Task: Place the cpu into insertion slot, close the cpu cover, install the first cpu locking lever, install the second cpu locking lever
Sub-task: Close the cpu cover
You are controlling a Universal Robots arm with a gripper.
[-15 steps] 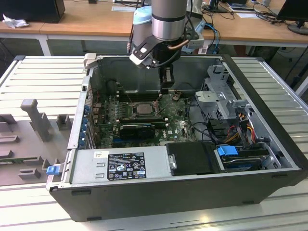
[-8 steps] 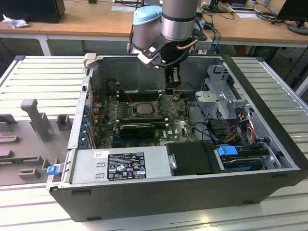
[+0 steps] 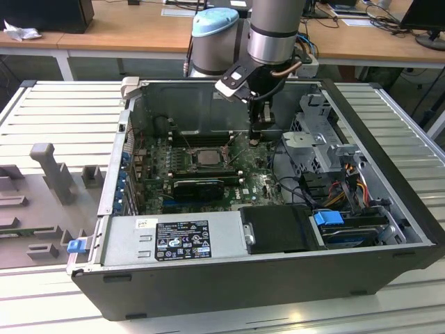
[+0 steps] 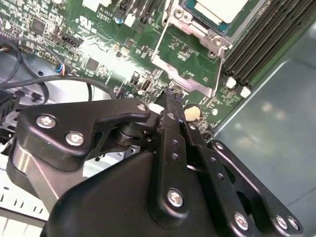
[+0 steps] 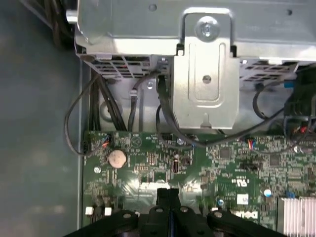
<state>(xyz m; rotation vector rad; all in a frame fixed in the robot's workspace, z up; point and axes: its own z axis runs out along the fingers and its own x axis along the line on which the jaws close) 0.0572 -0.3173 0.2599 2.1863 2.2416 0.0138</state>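
The cpu (image 3: 207,156) lies flat in the insertion slot (image 3: 190,159) in the middle of the green motherboard, its pale metal face up. In the second wrist view the cpu (image 4: 217,7) has the slot's metal frame (image 4: 198,27) around it, and a thin wire lever (image 4: 160,37) runs along one side. I cannot tell whether the cpu cover is latched. My gripper (image 3: 256,136) hangs inside the case, on the exterior view's right of the slot and apart from it. Its black fingers (image 4: 172,101) are shut together with nothing between them, just above the board (image 5: 168,193).
A round coin battery (image 5: 117,158) sits on the board close to the fingertips. The silver drive cage (image 5: 205,74) with black cables stands beyond it. Long black memory slots (image 4: 256,44) flank the socket. A power supply (image 3: 174,240) fills the case's near side.
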